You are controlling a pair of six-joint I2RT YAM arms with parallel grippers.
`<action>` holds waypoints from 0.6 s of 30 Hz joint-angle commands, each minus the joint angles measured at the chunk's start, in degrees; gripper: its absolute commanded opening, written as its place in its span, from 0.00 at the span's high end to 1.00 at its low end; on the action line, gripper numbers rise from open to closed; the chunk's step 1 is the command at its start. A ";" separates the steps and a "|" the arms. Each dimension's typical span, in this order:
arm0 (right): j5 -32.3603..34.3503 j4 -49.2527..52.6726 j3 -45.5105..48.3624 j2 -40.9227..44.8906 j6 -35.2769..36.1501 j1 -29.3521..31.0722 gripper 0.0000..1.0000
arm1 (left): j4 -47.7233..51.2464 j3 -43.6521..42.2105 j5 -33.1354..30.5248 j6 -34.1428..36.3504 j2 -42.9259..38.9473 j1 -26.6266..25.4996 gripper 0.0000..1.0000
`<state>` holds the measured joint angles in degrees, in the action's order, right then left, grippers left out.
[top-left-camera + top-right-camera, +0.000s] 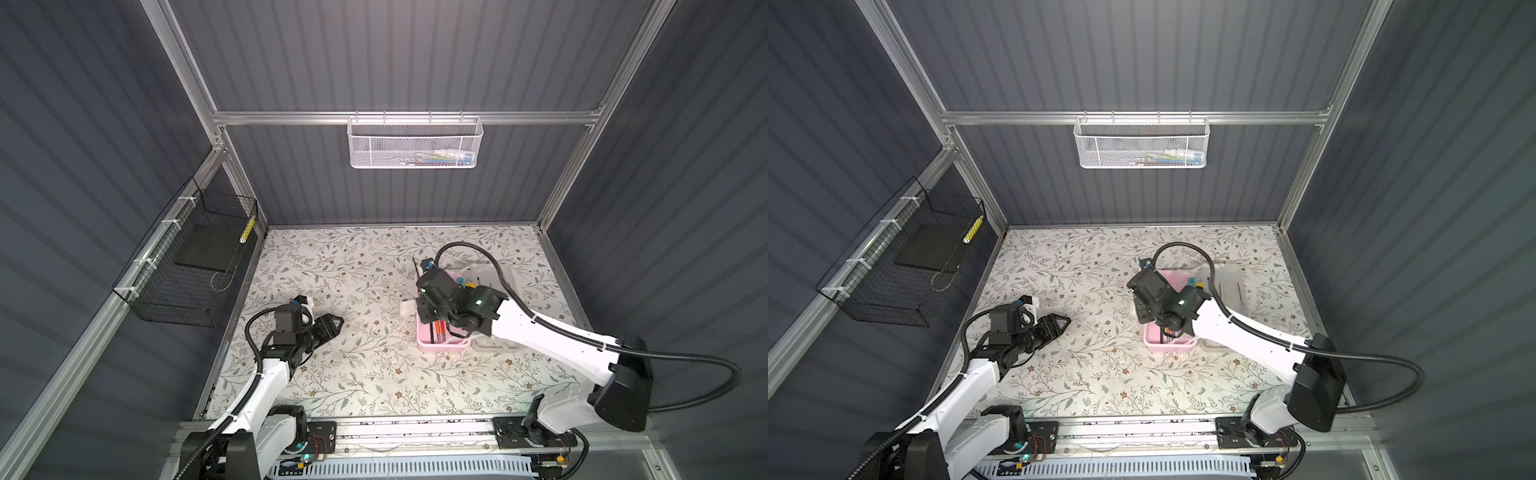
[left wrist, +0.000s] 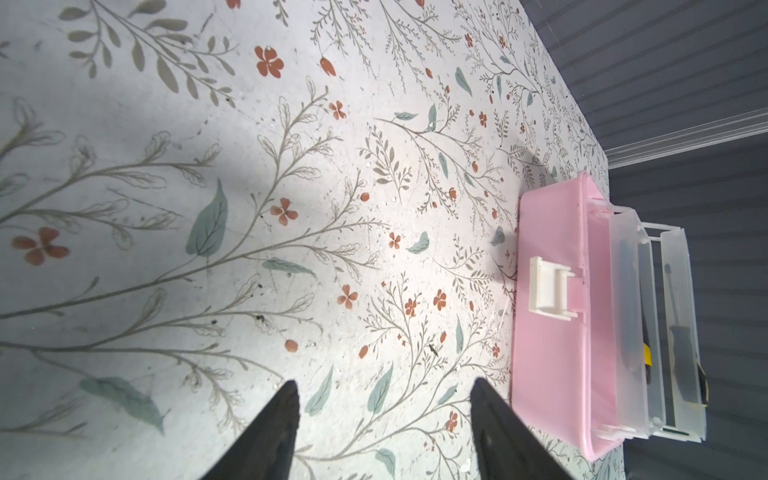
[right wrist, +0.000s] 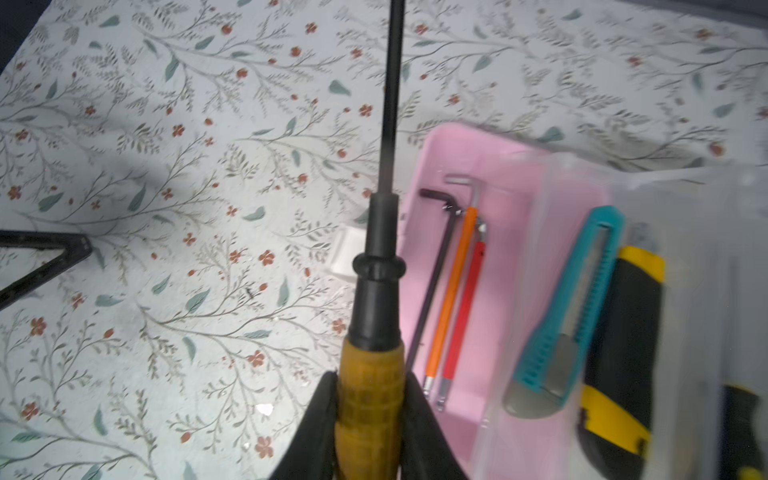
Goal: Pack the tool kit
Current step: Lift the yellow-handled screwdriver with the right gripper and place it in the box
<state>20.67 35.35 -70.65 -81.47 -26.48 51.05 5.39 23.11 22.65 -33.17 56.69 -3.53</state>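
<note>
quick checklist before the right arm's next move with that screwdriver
1. right hand clamped on the screwdriver handle: ok
2. pink box open: ok
3. free floor in the pink box beside the hex keys: ok
4. left hand open and apart from the pink box: ok
5. screwdriver lined up over the pink box opening: cannot tell

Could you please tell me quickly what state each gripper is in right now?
The left gripper is open and empty.
The right gripper is closed on the yellow-handled screwdriver.
</note>
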 commanded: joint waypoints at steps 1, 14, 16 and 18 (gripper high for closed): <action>5.68 2.95 2.22 4.61 4.06 -3.97 1.00 | 0.30 0.79 -0.15 0.84 -0.36 0.10 0.34; 7.03 5.69 9.36 19.43 11.75 -22.51 1.00 | 0.15 4.46 -7.30 1.33 1.95 -8.61 0.34; 7.70 6.80 9.99 19.89 12.17 -24.06 1.00 | -0.53 4.96 -8.88 0.93 2.81 -11.20 0.34; 8.08 7.27 10.85 20.27 12.44 -25.69 1.00 | -1.95 4.75 -8.54 0.05 3.98 -11.89 0.34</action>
<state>27.31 40.73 -61.01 -61.80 -15.77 26.92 4.19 26.52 16.60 -33.17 59.35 -14.35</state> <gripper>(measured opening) 0.230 0.663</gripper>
